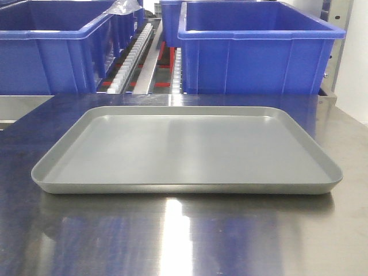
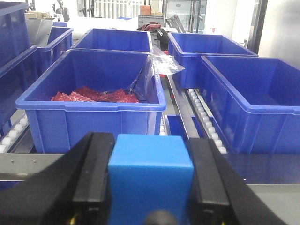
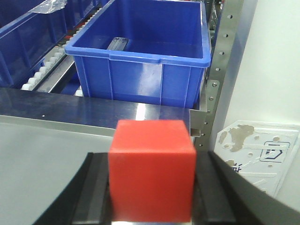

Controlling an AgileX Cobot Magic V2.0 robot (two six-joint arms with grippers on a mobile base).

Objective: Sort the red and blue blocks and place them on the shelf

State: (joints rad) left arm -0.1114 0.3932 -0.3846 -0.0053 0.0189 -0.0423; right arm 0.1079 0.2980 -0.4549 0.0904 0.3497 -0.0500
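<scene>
In the left wrist view my left gripper (image 2: pixel 150 140) is shut on the blue block (image 2: pixel 150 180), which sits squarely between the black fingers (image 2: pixel 96 173). In the right wrist view my right gripper (image 3: pixel 151 157) is shut on the red block (image 3: pixel 151 176), also held between both black fingers (image 3: pixel 101 197). The steel shelf's brushed front rail (image 2: pixel 28 161), with small screws, shows low at the left of the left wrist view, ahead of the blue block. Neither gripper nor block shows in the front view.
A shallow grey tray (image 1: pixel 57 172) lies on the steel table, and its edge shows in the right wrist view (image 3: pixel 42 154). Large blue bins (image 1: pixel 259 52) stand behind on roller tracks; one (image 2: pixel 93 112) holds red packets. A perforated steel upright (image 3: pixel 220 61) stands at the right.
</scene>
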